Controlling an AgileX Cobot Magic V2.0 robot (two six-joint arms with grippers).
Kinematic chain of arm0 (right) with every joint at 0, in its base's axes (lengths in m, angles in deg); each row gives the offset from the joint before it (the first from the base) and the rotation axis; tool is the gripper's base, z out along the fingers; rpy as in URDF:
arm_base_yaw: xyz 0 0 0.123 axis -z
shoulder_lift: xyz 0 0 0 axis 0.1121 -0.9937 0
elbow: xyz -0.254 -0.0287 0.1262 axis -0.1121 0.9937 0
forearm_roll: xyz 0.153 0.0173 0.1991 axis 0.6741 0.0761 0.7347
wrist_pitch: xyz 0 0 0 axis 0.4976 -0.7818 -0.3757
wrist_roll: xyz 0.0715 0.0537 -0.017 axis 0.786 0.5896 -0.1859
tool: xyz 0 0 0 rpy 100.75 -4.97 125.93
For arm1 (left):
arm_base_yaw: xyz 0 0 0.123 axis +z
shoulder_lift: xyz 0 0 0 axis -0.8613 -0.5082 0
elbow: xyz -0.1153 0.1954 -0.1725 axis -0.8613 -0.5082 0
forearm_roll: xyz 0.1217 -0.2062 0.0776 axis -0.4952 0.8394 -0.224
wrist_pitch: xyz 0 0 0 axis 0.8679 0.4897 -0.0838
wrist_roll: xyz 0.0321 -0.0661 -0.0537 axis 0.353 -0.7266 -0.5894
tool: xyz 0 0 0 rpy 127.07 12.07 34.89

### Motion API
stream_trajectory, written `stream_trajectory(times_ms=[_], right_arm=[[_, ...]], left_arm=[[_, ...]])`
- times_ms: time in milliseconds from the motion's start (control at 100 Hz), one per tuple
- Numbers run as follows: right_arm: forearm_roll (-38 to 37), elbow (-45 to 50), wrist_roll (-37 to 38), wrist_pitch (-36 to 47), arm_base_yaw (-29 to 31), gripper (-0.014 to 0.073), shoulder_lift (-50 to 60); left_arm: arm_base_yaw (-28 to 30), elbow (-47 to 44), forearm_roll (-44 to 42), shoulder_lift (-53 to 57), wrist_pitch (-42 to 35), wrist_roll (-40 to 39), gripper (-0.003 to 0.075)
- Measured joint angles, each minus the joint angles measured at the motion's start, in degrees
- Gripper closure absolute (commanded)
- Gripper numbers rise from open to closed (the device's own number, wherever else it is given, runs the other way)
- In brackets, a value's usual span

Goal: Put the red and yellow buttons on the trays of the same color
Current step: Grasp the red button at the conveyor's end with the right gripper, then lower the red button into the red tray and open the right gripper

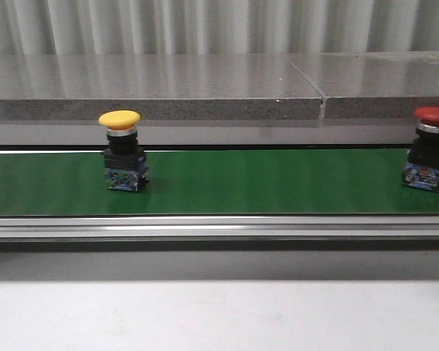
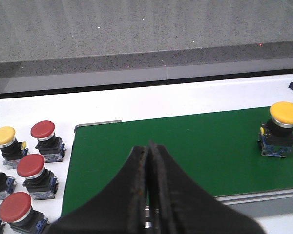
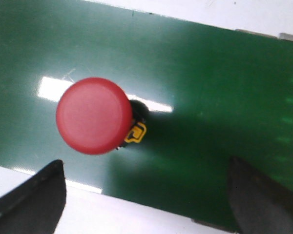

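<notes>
Right claw (image 3: 146, 195) hangs spread wide above the red button (image 3: 94, 115), which stands upright on the green belt (image 3: 210, 97) at its right end. To grip well, it should centre over the cap and descend onto the black body below — not the rounded cap. Left claw (image 2: 147, 195) is pressed together, empty; the yellow button (image 1: 121, 161) stands further left.

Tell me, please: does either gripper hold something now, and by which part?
Nothing is held. The left gripper is shut on nothing beside the green belt. The right gripper is open above the red button, its fingers not touching it.
</notes>
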Motion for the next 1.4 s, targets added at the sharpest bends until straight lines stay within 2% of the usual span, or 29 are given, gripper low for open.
stream_trajectory(times_ms=[100, 170, 240, 360, 460, 680, 890, 1150, 1400], right_arm=[[0.05, -1.93, -0.34, 0.39, -1.0, -0.0046, -2.41], [0.13, -2.91, -0.46, 1.14, -1.43, 0.0002, -4.06], [0.13, -3.65, -0.46, 1.83, -1.53, 0.0109, -5.67], [0.13, -4.18, -0.46, 2.22, -1.63, 0.0378, -8.32], [0.13, -4.57, -0.55, 1.5, -1.63, 0.0484, -8.91], [0.27, -9.04, -0.68, -1.36, 0.48, 0.0491, -9.14], [0.27, -15.37, -0.68, -1.57, 10.02, 0.0491, -10.57], [-0.11, -22.5, 0.47, -0.17, 22.57, 0.0491, -19.24], [-0.34, -29.32, 1.03, 0.65, 27.25, 0.0491, -28.61]], left_arm=[[0.0, 0.0, -0.1, 0.0, 0.0, 0.0, 0.074], [0.0, 0.0, -0.19, 0.0, 0.0, 0.0, 0.074], [0.0, 0.0, -0.19, 0.0, 0.0, 0.0, 0.074], [0.0, 0.0, -0.19, 0.0, 0.0, 0.0, 0.074], [0.0, 0.0, -0.19, 0.0, 0.0, 0.0, 0.074], [0.0, 0.0, -0.19, 0.0, 0.0, 0.0, 0.074], [0.0, 0.0, -0.19, 0.0, 0.0, 0.0, 0.074], [0.0, 0.0, -0.19, 0.0, 0.0, 0.1, 0.074], [0.0, 0.0, -0.22, 0.0, 0.0, 0.1, 0.074]])
